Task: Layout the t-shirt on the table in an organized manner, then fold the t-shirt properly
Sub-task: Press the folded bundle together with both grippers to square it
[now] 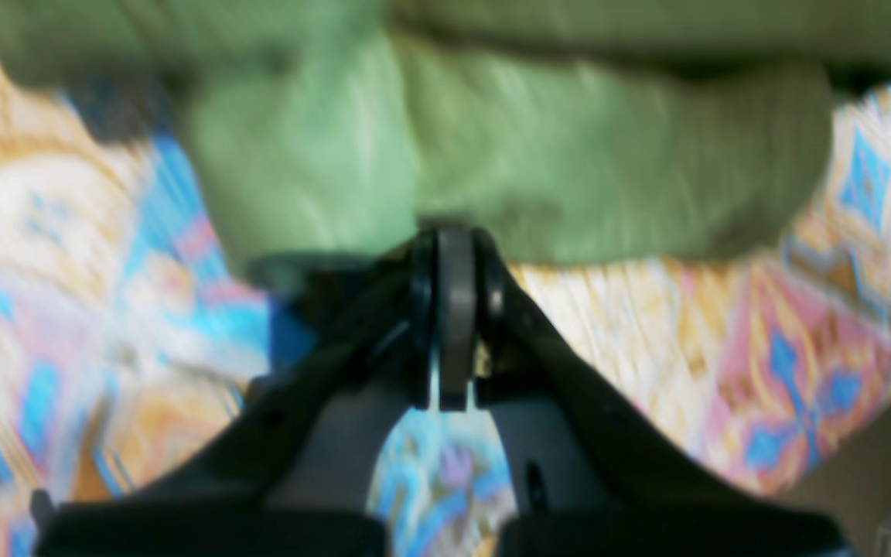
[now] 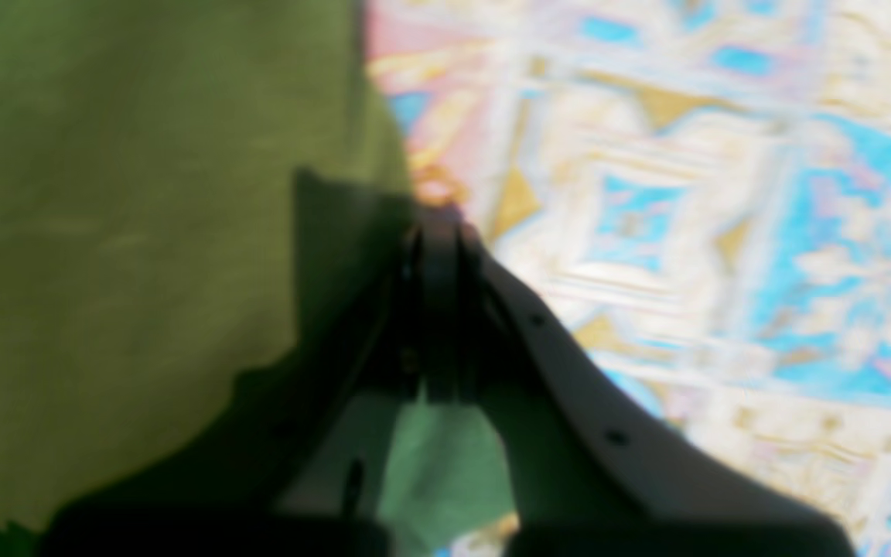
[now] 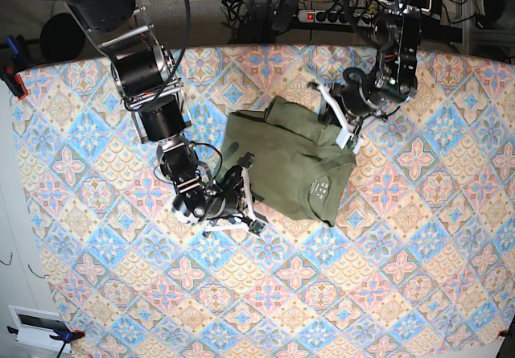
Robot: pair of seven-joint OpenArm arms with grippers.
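Note:
The olive-green t-shirt (image 3: 290, 157) lies rumpled and partly doubled over in the middle of the patterned table (image 3: 121, 294), with its pale neck label (image 3: 321, 189) facing up. My left gripper (image 3: 352, 139) is at the shirt's right edge. In the left wrist view it (image 1: 453, 236) is shut, pinching a bunched fold of the shirt (image 1: 569, 155) above the table (image 1: 724, 333). My right gripper (image 3: 246, 197) is at the shirt's lower left edge. In the right wrist view it (image 2: 438, 224) is shut on the shirt's border (image 2: 105, 232), with cloth showing under the fingers and the table (image 2: 724, 232) beside them. Both wrist views are blurred.
A power strip and cables (image 3: 322, 16) lie beyond the table's far edge. A white box (image 3: 36, 326) sits off the near left corner. Patterned cloth spreads wide on all sides of the shirt.

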